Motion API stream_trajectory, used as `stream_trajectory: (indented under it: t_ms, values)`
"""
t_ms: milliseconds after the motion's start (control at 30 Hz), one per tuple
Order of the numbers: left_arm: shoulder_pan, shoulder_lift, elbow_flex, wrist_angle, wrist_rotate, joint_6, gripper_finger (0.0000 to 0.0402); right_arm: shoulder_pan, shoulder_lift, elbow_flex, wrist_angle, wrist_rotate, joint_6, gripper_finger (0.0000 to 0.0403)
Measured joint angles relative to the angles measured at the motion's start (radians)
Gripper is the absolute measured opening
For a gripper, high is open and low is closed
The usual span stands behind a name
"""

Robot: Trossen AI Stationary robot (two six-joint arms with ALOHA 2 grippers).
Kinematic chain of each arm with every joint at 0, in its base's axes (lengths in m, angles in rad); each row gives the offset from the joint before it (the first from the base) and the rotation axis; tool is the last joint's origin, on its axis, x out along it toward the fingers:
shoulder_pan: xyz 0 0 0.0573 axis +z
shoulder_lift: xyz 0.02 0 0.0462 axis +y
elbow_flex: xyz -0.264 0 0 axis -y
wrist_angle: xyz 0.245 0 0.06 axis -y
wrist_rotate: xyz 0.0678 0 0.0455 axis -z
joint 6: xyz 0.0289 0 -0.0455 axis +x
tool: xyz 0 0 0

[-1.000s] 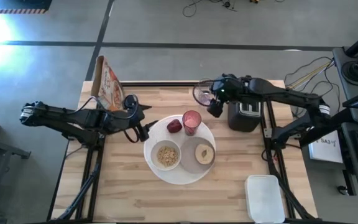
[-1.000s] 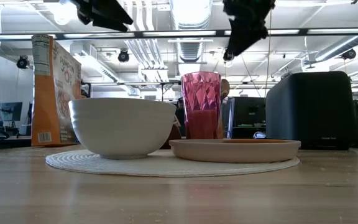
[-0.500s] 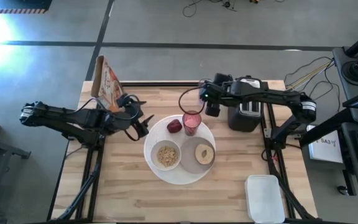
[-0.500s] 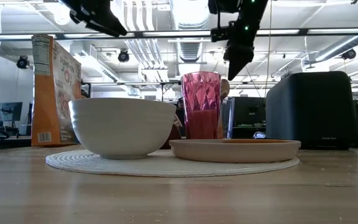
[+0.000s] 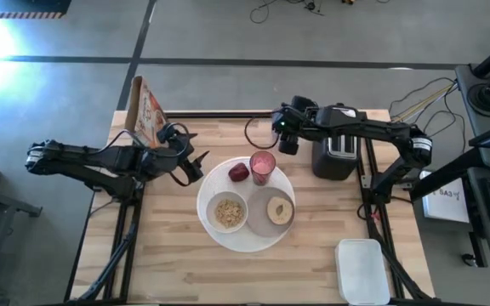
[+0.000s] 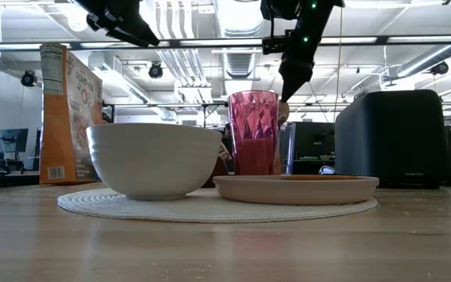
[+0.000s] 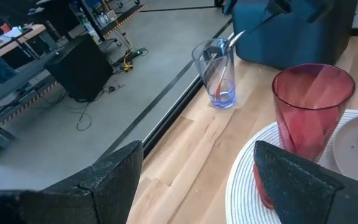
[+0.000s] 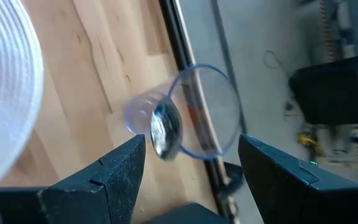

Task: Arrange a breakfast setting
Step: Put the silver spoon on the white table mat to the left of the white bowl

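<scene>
Tabletop carrying the large round white placemat at centre, which groups small white bowl at 7 o'clock, small grey plate with bagel half at 4, pink tumbler and red apple at 12. Right gripper, spread, hovers over the clear glass holding the spoon, apparently to extract it; left gripper, spread, waits at 9 o'clock.

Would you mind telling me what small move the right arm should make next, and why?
Probably lower the right gripper straight down over the clear glass and close on the spoon standing in it. Its fingers are open and already hover above the glass's rim, while the large white placemat already holds the bowl, apple, pink tumbler and bagel, but no spoon.
</scene>
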Motion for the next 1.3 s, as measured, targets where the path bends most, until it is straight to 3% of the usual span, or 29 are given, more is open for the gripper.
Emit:
stream_trajectory:
  t_ms: [300, 700, 1100, 1300]
  values:
    - [0.027, -0.001, 0.000, -0.008, 0.000, 0.005, 0.0290, -0.035, 0.025, -0.007, 0.039, -0.035, -0.011, 0.0243]
    - [0.027, -0.001, 0.000, -0.015, 0.001, -0.016, 0.0290, -0.070, 0.106, -0.007, 0.063, -0.039, -0.108, 0.0187]
    - [0.027, -0.001, 0.000, -0.017, 0.001, -0.042, 0.0290, -0.073, 0.048, -0.004, 0.047, -0.041, -0.102, 0.0077]
    - [0.027, -0.001, 0.000, -0.017, 0.001, -0.056, 0.0290, -0.077, 0.039, -0.002, 0.045, -0.113, -0.094, 0.0017]
